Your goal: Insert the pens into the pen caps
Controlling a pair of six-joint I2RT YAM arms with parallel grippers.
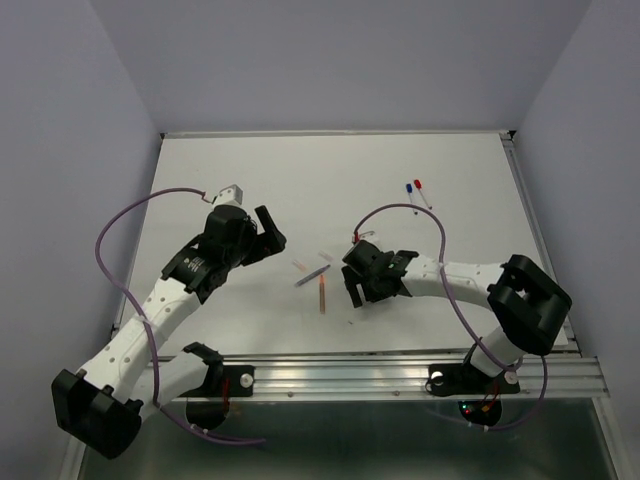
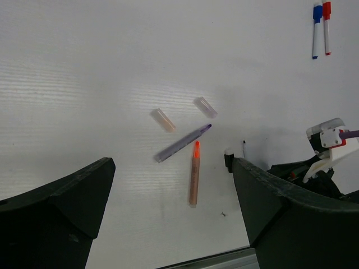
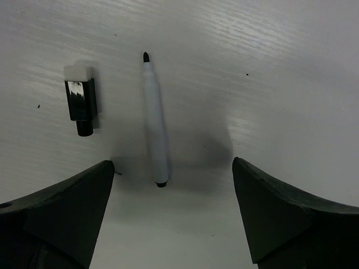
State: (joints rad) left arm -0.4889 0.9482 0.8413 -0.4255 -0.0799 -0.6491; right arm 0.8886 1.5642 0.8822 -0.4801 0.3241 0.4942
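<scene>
A purple pen (image 2: 183, 143) and an orange pen (image 2: 194, 174) lie uncapped mid-table, also in the top view (image 1: 311, 276) (image 1: 322, 294). Two pale caps (image 2: 163, 120) (image 2: 205, 106) lie just beyond them. My left gripper (image 2: 173, 165) is open and empty, above and left of these pens (image 1: 272, 232). My right gripper (image 3: 173, 165) is open and empty, hovering over a white pen with a black tip (image 3: 155, 129). A black cap (image 3: 81, 103) lies to that pen's left. In the top view my right gripper (image 1: 352, 280) hides both.
Two white pens with a blue cap (image 2: 316, 28) and a red cap (image 2: 326, 25) on lie side by side at the far right (image 1: 415, 192). The right arm (image 2: 314, 168) is close beside the loose pens. A metal rail (image 1: 400, 375) runs along the near edge.
</scene>
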